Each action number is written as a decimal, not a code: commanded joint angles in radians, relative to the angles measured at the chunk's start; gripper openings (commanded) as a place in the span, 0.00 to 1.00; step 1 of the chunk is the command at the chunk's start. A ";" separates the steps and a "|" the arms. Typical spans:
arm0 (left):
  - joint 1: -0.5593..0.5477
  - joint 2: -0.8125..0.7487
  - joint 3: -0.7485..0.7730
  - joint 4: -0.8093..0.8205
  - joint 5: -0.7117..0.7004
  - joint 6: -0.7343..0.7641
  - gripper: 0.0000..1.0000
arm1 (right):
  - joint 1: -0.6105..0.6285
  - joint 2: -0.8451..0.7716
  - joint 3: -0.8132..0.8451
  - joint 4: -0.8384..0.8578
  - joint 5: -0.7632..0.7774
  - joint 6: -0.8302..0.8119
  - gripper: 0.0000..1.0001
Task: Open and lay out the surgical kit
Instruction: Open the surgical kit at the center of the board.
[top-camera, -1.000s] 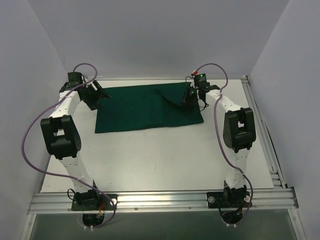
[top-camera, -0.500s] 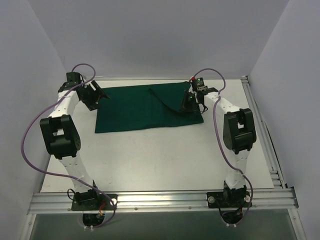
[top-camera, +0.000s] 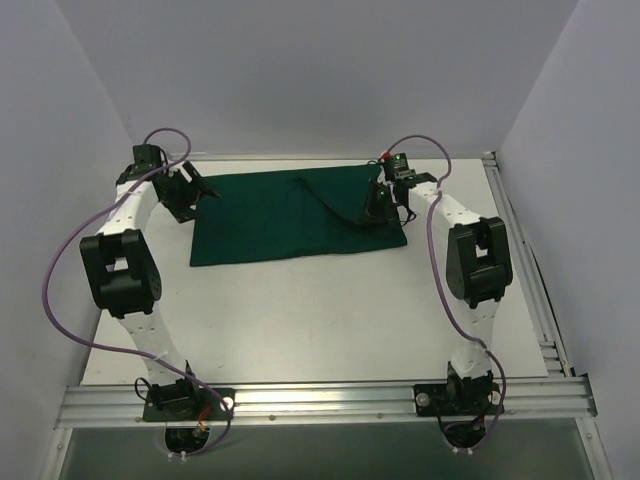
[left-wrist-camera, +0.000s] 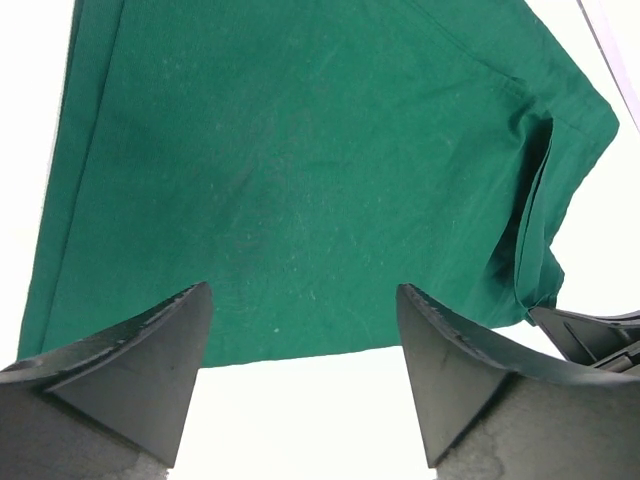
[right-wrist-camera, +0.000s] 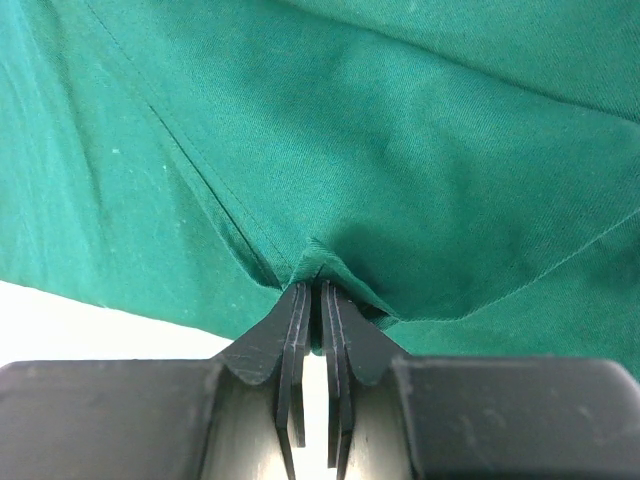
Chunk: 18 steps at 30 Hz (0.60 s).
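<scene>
Dark green wrap (top-camera: 290, 215), a wide folded rectangle, lies flat along the table's (top-camera: 300, 320) far edge; right-end flap pulled up into a peak.

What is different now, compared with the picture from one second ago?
The right gripper, shut on a pinch of the green cloth, moved slightly toward the near edge of the table, dragging the raised fold along. The left gripper stayed open beside the cloth's left end. The rest of the cloth lies as before.

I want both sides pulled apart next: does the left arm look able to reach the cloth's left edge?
Probably yes: the left gripper, jaws open, sits just off the left edge of the green cloth, nothing between.
</scene>
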 joint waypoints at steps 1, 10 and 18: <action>0.009 0.007 0.063 -0.009 -0.002 0.010 0.85 | -0.004 0.008 0.064 -0.036 0.002 -0.007 0.00; 0.016 0.036 0.160 -0.035 -0.177 0.113 0.86 | -0.034 0.217 0.370 -0.024 0.049 0.029 0.00; 0.035 0.168 0.266 0.143 -0.080 0.280 0.76 | -0.094 0.295 0.455 0.007 0.054 0.046 0.00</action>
